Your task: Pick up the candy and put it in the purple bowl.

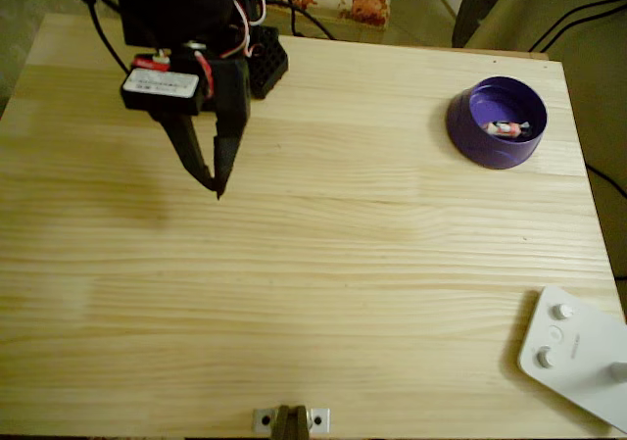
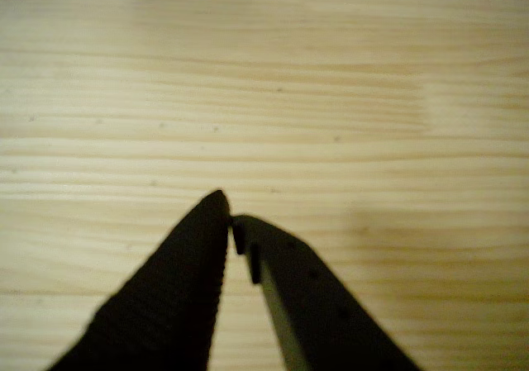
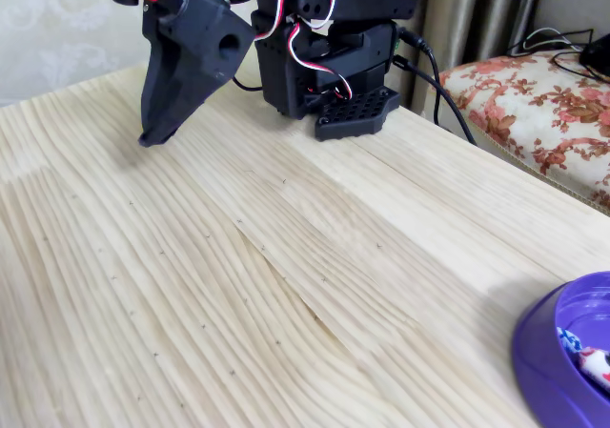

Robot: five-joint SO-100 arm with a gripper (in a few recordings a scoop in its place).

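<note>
— Overhead view first: where's the candy point(image 1: 506, 127)?

— Lying inside the purple bowl point(image 1: 470, 126), slightly right of its middle, at the upper right of the frame. The fixed view catches it too, as a white and pink scrap point(image 3: 589, 355) at the lower right corner, within the bowl's point(image 3: 548, 352) cropped rim.

— And the bowl sits where?

— On the wooden tabletop point(image 1: 323, 264), near its right edge. Further down that edge, at the lower right corner of the overhead view, lies a white flat device point(image 1: 578, 352) with round buttons, well apart from the bowl.

— The hand?

— At the upper left of the overhead view, well apart from the bowl, its black fingers pointing down toward bare wood point(image 1: 216, 187). The wrist view shows the two tips meeting point(image 2: 230, 218) with nothing between them: the hand is closed and empty. In the fixed view the tip point(image 3: 152, 137) hangs close to the tabletop at upper left; it does not touch the wood.

— Anything around it?

— The arm's black base point(image 3: 334, 75) stands just behind, with red and white wires. A floral cushion point(image 3: 534, 104) lies beyond the tabletop's far edge at the right of the fixed view.
</note>
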